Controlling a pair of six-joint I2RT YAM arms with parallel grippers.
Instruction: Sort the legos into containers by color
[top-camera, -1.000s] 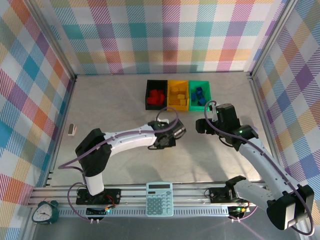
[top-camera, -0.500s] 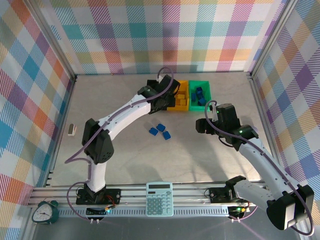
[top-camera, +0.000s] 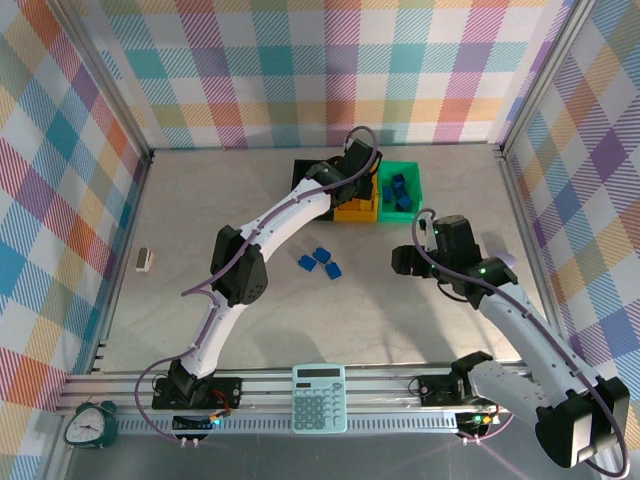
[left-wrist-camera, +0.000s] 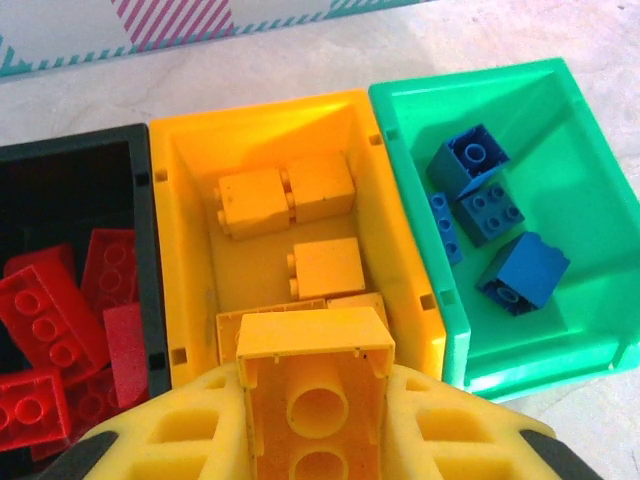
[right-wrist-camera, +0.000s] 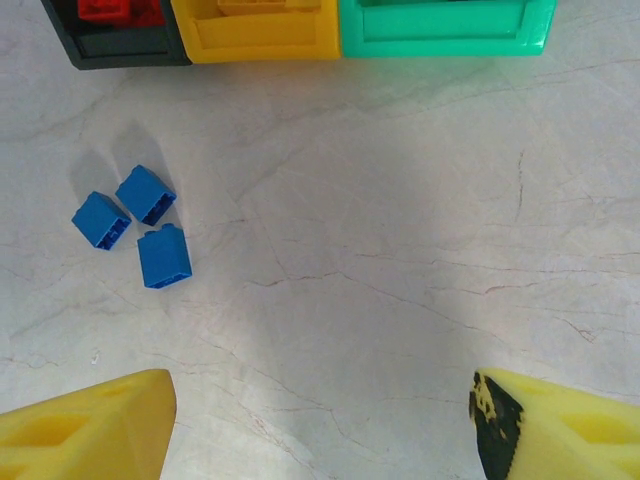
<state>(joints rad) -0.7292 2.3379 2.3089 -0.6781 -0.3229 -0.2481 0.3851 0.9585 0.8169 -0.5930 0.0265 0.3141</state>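
Left gripper (left-wrist-camera: 318, 452) rightward, yellow lego (left-wrist-camera: 316, 385) upside-down

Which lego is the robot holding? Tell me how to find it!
Near the checked back wall, find the yellow plastic bin between a black bin and a green bin. Over it the left gripper pinches one yellow studded plastic brick. The other yellow bricks lie in the bin; this one hangs above, hollow side showing.
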